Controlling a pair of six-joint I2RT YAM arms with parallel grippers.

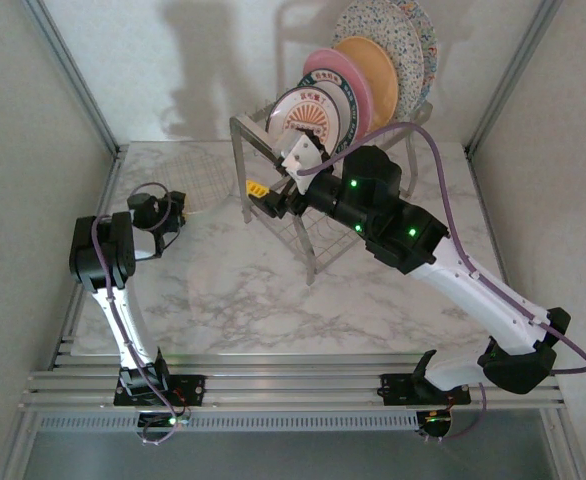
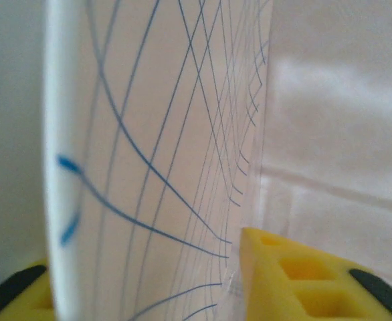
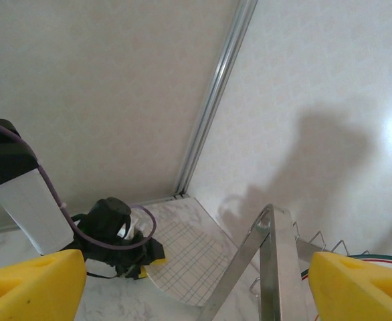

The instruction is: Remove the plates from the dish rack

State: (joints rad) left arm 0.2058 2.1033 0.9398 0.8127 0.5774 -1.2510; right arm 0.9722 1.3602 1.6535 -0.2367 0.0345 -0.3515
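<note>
Left gripper (image 1: 165, 215) (image 2: 149, 281) sits low near the far-left corner of the worktop (image 1: 273, 300), with its 2 yellow pads either side of the rim of a white blue-grid plate (image 1: 198, 175) (image 2: 162, 134) (image 3: 182, 261). Can't tell if the pads are clamping the rim or just off it. That plate is down on the worktop, right beside the dish rack (image 1: 313, 190). The rack is at far centre, with speckled plates (image 1: 398, 40), orange plate (image 1: 371, 72), pink plate (image 1: 325, 62) and sunburst plate (image 1: 308, 115) standing on edge in its upper tier. Right gripper (image 1: 265, 197) (image 3: 196, 267) is at the rack's left end, just below the sunburst plate. Its jaws are spread wide and hold nothing, with the rack's frame post (image 3: 276, 261) between the 2 fingers in the wrist view.
</note>
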